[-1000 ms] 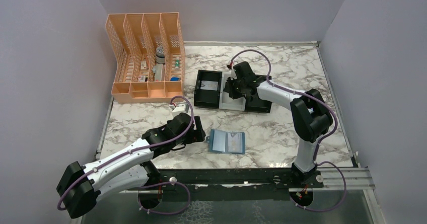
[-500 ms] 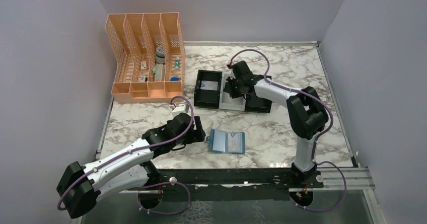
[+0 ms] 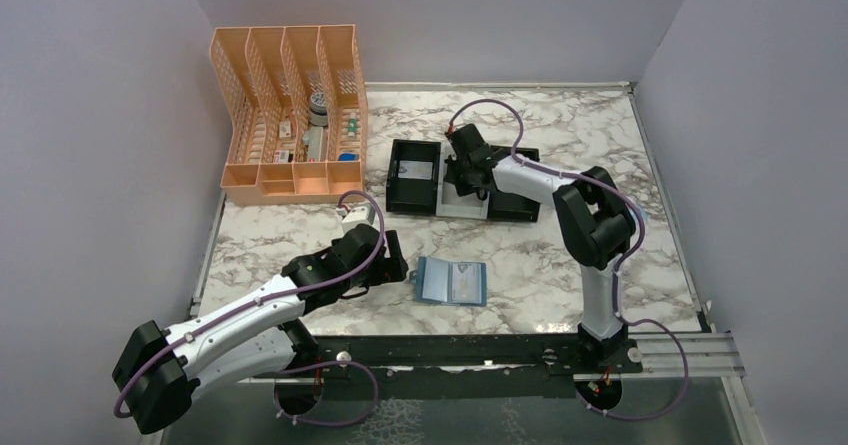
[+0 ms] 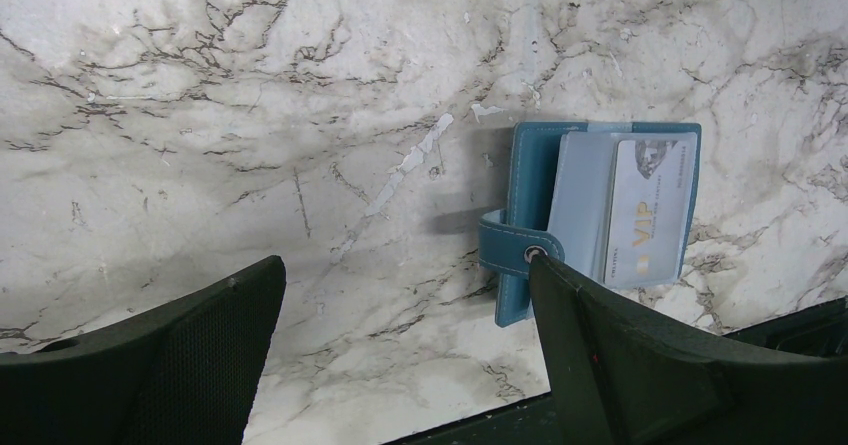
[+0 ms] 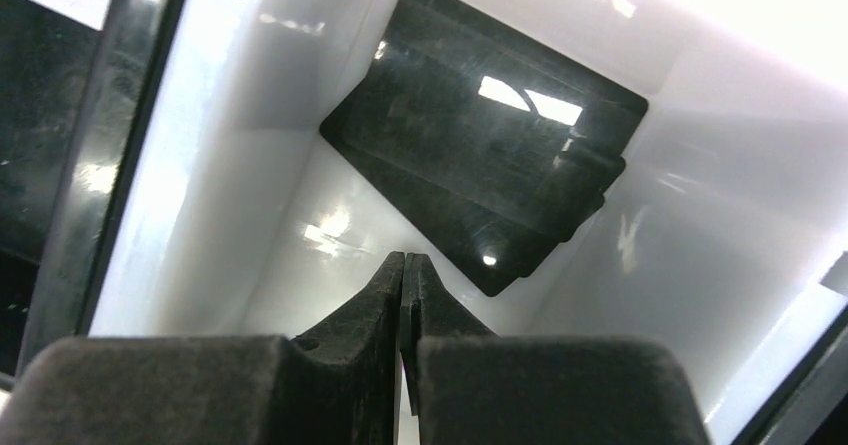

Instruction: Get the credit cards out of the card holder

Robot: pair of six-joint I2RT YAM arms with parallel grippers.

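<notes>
The top view shows the teal card holder (image 3: 451,282) lying open on the marble table (image 3: 560,265), just right of the left gripper (image 3: 398,265). The right gripper (image 3: 462,173) dips into the white middle compartment of the black-and-white tray (image 3: 515,205).

In the left wrist view, the left gripper's fingers stand wide apart and hold nothing. The holder lies beyond the right finger, with a silver-grey card (image 4: 648,210) tucked in its pocket.

From the right wrist, the jaws are pressed together and empty. They hang above dark cards (image 5: 480,155) stacked slightly askew on the compartment floor.

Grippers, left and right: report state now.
Left gripper: open, empty.
Right gripper: shut, nothing visibly held, above white tray compartment.
</notes>
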